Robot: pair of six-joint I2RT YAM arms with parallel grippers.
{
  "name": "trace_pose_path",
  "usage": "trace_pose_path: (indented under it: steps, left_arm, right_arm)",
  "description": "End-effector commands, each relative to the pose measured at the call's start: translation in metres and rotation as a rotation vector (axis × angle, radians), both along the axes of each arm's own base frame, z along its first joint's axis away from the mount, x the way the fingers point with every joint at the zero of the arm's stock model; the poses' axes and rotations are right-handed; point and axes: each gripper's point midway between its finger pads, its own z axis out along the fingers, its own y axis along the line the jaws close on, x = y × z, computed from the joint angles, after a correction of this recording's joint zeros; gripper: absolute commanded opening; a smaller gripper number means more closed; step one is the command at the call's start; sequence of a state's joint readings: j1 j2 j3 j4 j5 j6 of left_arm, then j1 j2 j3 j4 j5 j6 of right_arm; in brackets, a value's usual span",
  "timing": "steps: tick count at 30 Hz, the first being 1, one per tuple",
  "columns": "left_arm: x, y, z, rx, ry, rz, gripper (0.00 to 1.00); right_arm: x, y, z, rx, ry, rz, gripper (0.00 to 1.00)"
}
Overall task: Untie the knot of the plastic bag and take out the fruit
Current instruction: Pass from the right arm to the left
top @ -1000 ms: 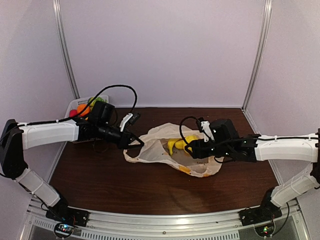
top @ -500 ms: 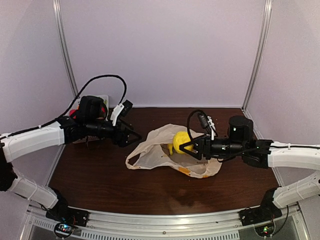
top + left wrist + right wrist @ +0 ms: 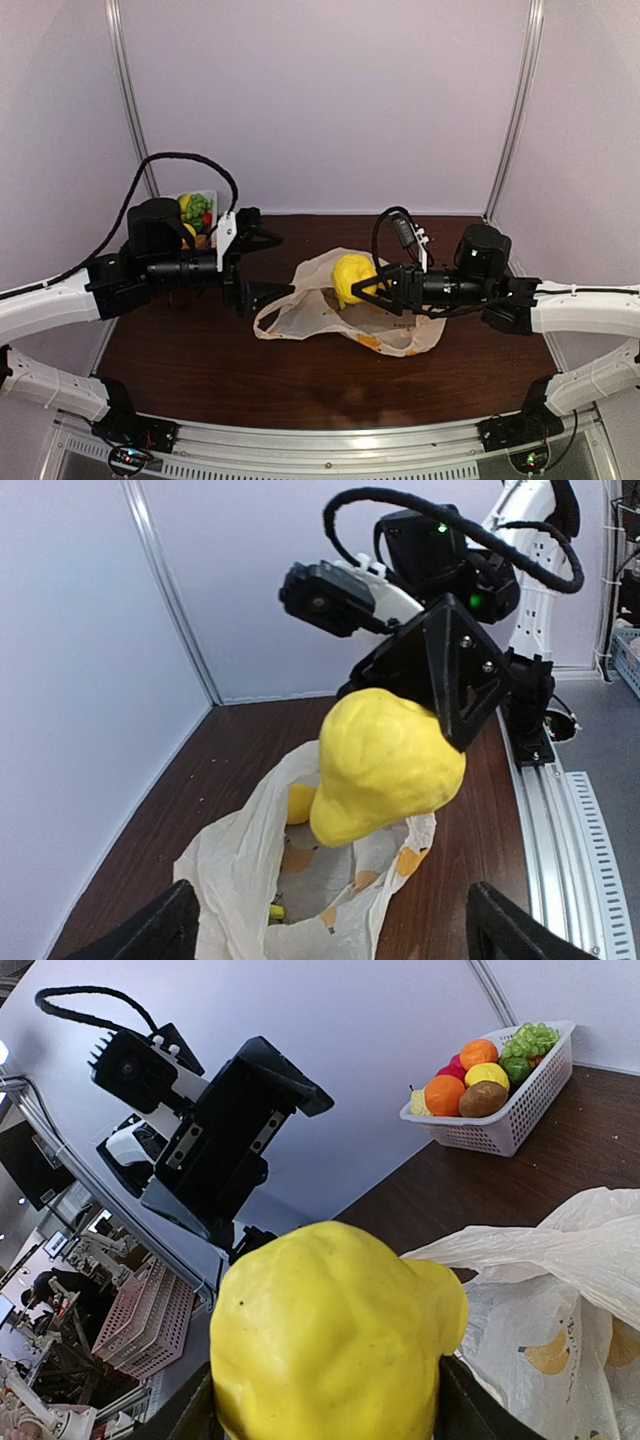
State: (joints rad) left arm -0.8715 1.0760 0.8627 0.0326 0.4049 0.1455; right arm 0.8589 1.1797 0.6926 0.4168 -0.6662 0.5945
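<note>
On the dark wooden table (image 3: pixel 200 350), around its middle, the plastic bag (image 3: pixel 330 318) is laid flat and crumpled, with its mouth spread open toward the left. Inside it, a second yellow piece (image 3: pixel 298 802) is seen from the left wrist view. Just above the open mouth, a large, lumpy yellow fruit (image 3: pixel 350 272) is held up by the right gripper (image 3: pixel 365 283), whose black fingers are clamped on its two sides. Just to the left of the bag's edge, the left gripper (image 3: pixel 275 265) is held above the table with its fingers spread wide apart and nothing gripped between them. Farther back, in the far left corner near the wall, a white basket (image 3: pixel 510 1125) is set, filled with assorted toy fruit of orange, green, yellow and brown.
</note>
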Motion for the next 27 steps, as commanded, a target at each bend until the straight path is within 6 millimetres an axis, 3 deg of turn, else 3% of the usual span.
trace_pose_path:
  steps: [1,5,14,27]
  left_arm:
    - [-0.012,-0.037,-0.001,0.085,-0.155,-0.058,0.94]
    - [-0.018,-0.053,0.0,0.089,-0.18,-0.089,0.95]
    - [-0.026,-0.069,-0.011,0.108,-0.163,-0.13,0.97]
    - [-0.029,-0.079,-0.015,0.1,-0.128,-0.146,0.97]
  right_arm:
    - [-0.017,0.015,0.024,0.054,-0.029,0.093,0.6]
    - [-0.023,0.021,0.021,0.048,-0.024,0.121,0.6]
    - [-0.03,0.027,0.016,0.051,-0.006,0.15,0.6]
    - [-0.033,0.036,0.009,0.038,0.011,0.173,0.6]
